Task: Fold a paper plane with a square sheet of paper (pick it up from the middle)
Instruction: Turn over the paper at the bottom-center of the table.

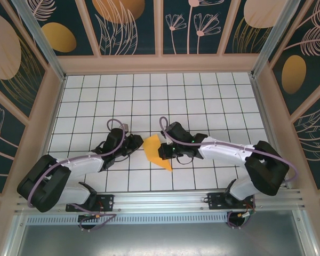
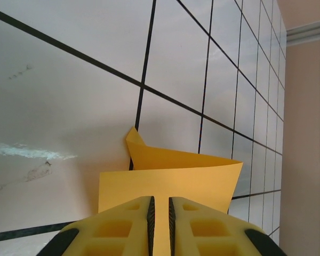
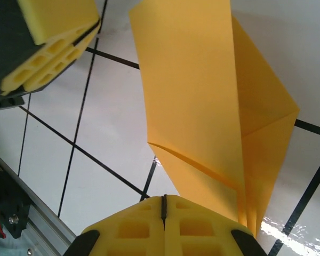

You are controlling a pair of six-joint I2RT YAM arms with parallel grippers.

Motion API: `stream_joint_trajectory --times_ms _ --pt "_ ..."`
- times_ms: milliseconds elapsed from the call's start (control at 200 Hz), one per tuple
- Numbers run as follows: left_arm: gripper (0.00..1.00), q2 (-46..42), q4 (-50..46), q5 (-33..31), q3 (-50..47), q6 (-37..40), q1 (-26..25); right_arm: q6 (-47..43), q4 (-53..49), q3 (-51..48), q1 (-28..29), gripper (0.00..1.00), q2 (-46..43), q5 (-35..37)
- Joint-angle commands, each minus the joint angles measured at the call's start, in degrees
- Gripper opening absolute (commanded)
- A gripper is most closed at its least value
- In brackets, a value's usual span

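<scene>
Left end effector [image 2: 160,201] is part open and empty near the paper plane [image 2: 170,178], a strip of orange-yellow showing through the gap between its pads. Right end effector [image 3: 162,198] is closed tight, pads meeting, with the folded layers just beside it. The plane sits mid-desk [image 1: 202,96] between the 2 of them, half-folded with crisp diagonal creases, 1 pointed tip toward the near rail [image 1: 165,200]. Beyond, open grid squares run to the far wall [image 1: 160,64].

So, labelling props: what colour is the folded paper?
Plain orange-yellow; the paper shows best in the right wrist view.
</scene>
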Motion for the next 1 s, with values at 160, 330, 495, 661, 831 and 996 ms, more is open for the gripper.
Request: stream_joint_trajectory --times_ms 160,330,495,661,831,996 --pt "0.21 1.98 1.91 4.01 1.61 1.24 0.10 0.94 4.59 -2.34 -5.45 0.00 3.65 -3.34" --pt "0.21 2.48 1.57 4.28 1.92 1.14 -0.05 0.77 7.26 -4.45 -8.27 0.00 6.14 -5.33" --pt "0.23 2.62 0.59 4.27 2.48 1.32 -0.22 0.95 8.00 -5.52 -9.52 0.00 7.57 -3.70" --pt "0.27 2.13 -2.25 4.18 2.61 0.11 -0.64 1.19 10.00 -7.42 -11.01 0.00 7.84 -4.67" --pt "0.35 0.36 -2.76 4.09 2.82 -2.36 -3.12 1.67 10.97 -7.96 -10.98 0.00 7.86 -5.32" --pt "0.44 -1.88 -3.41 2.33 2.22 -5.05 -4.59 1.49 10.19 -7.71 -11.00 0.00 7.98 -4.81"
